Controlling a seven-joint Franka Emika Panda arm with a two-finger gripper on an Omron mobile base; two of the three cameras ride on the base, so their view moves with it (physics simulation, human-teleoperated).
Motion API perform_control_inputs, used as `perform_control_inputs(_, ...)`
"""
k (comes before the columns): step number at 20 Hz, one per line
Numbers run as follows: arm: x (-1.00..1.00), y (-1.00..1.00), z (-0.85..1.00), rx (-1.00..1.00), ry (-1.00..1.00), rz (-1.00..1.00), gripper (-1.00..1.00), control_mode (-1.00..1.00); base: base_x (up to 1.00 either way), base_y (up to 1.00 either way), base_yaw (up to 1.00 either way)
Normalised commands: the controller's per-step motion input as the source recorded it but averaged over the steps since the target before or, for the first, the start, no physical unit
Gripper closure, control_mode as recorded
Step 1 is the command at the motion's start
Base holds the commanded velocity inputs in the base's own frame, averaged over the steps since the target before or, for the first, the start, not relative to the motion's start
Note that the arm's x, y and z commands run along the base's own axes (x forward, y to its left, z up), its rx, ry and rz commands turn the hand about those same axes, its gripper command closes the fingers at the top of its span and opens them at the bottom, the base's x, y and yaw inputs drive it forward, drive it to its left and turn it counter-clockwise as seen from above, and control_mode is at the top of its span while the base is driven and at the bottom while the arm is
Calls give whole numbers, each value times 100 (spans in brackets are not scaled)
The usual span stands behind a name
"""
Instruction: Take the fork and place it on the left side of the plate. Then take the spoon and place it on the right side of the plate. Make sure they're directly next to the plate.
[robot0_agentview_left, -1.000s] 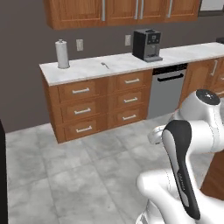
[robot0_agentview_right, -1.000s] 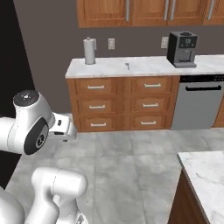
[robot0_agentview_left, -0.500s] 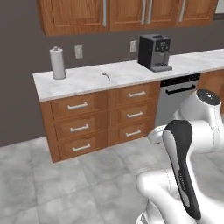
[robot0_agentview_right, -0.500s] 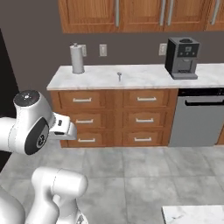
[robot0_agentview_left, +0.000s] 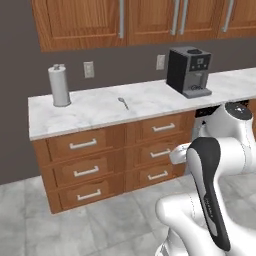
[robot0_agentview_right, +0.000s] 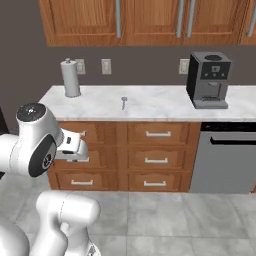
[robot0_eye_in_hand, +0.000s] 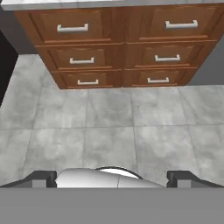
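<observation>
Base has driven closer; end effector (robot0_eye_in_hand: 112, 178) wide open, empty.

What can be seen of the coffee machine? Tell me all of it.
The coffee machine is a boxy, dark appliance, seemingly black plastic, with a round opening on top, a recessed bay in its front and a grey base. It stands upright on the white marble counter, near the dark back wall, below the wooden upper cabinets. Only the counter touches it; a wall outlet sits just beside it.

Wooden drawers (robot0_eye_in_hand: 118, 43) above grey floor (robot0_eye_in_hand: 109, 127)
</observation>
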Motion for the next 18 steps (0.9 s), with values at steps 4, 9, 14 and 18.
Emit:
perform_control_inputs(4, 0, 0, 0, 0, 0, 0, -100, 100, 100, -37, 13)
perform_control_inputs(9, 0, 0, 0, 0, 0, 0, -100, 100, 100, -34, 14)
perform_control_inputs(14, 0, 0, 0, 0, 0, 0, -100, 100, 100, -16, 13)
perform_control_inputs(18, 0, 0, 0, 0, 0, 0, -100, 100, 100, -2, 10)
